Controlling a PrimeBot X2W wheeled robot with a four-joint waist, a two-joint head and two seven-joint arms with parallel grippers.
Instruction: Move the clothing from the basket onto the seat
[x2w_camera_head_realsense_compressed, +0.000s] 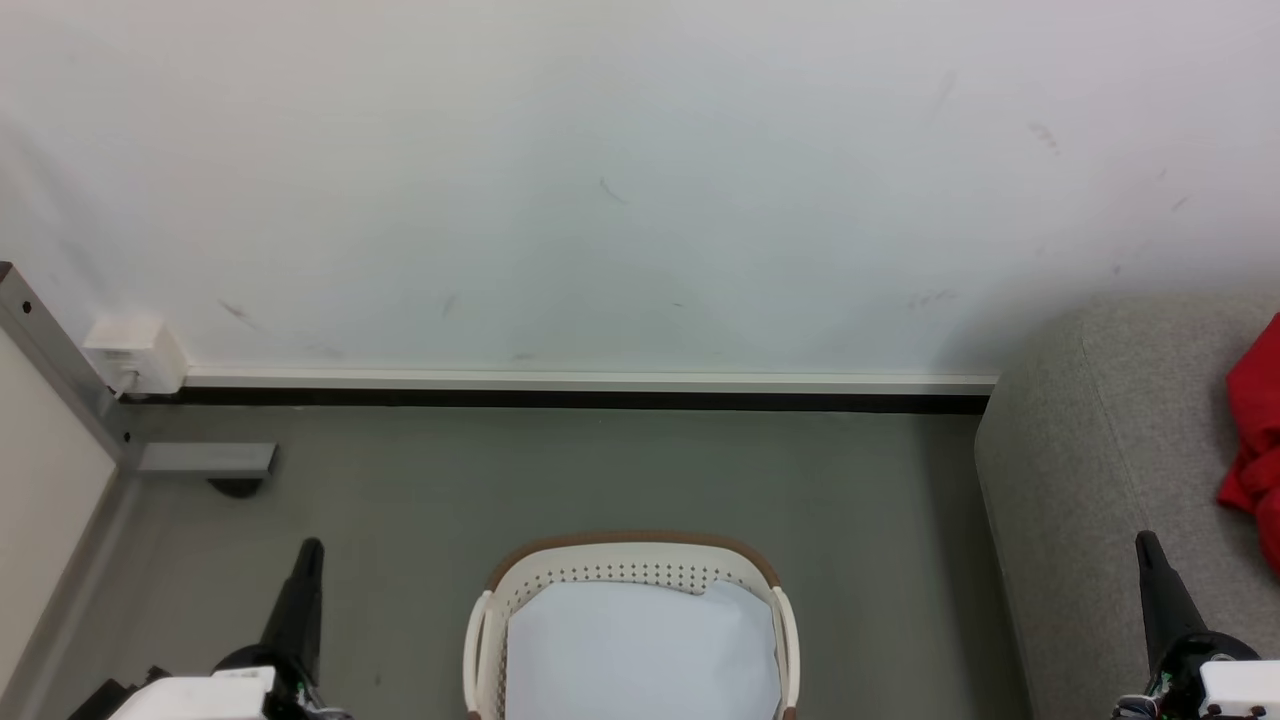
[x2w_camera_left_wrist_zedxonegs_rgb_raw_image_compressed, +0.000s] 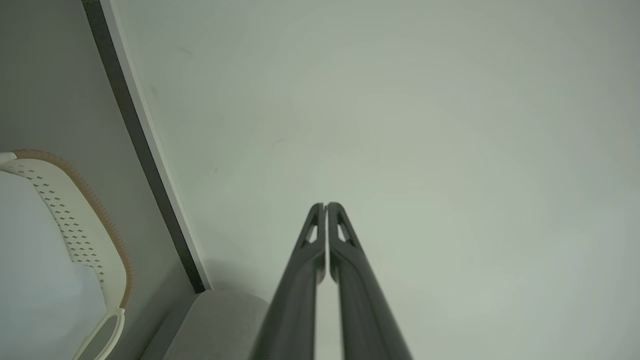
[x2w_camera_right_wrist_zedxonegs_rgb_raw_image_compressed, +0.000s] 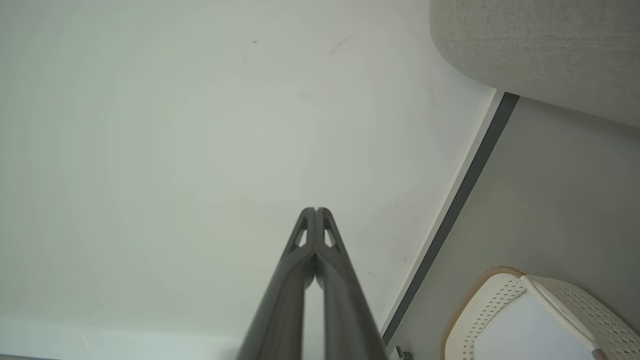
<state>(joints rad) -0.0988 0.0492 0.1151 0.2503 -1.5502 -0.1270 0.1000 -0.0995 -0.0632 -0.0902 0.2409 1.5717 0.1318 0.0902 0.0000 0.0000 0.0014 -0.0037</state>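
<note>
In the head view the clothing (x2w_camera_head_realsense_compressed: 1255, 440), a bright red heap, lies on the seat (x2w_camera_head_realsense_compressed: 1100, 470) at the right edge of the frame, which cuts part of it off. The basket (x2w_camera_head_realsense_compressed: 630, 548) stands on the grey floor (x2w_camera_head_realsense_compressed: 600, 470) at bottom centre, between our arms, with a plain white sheet (x2w_camera_head_realsense_compressed: 640, 650) inside it. Our left gripper (x2w_camera_head_realsense_compressed: 310, 548) rises at lower left over the floor. Our right gripper (x2w_camera_head_realsense_compressed: 1145, 540) rises at lower right, its tip seen against the seat's grey fabric.

The wrist views give us the close look at the tips. The left fingers (x2w_camera_left_wrist_zedxonegs_rgb_raw_image_compressed: 300, 280) are pressed together and grip nothing, pointing at the pale wall (x2w_camera_head_realsense_compressed: 640, 180). The right fingers (x2w_camera_right_wrist_zedxonegs_rgb_raw_image_compressed: 285, 290) likewise meet tip to tip with nothing between them. The left wrist view catches the basket's brown rim and perforated side. The right wrist view catches the seat's rounded corner above the basket's rim.

A broad strip of floor runs from the basket's far rim to the dark skirting (x2w_camera_head_realsense_compressed: 580, 398). A narrower band separates the basket from the seat's rounded side. At far left a metal frame leg (x2w_camera_head_realsense_compressed: 60, 370) and a small white box (x2w_camera_head_realsense_compressed: 135, 355) sit by the wall.
</note>
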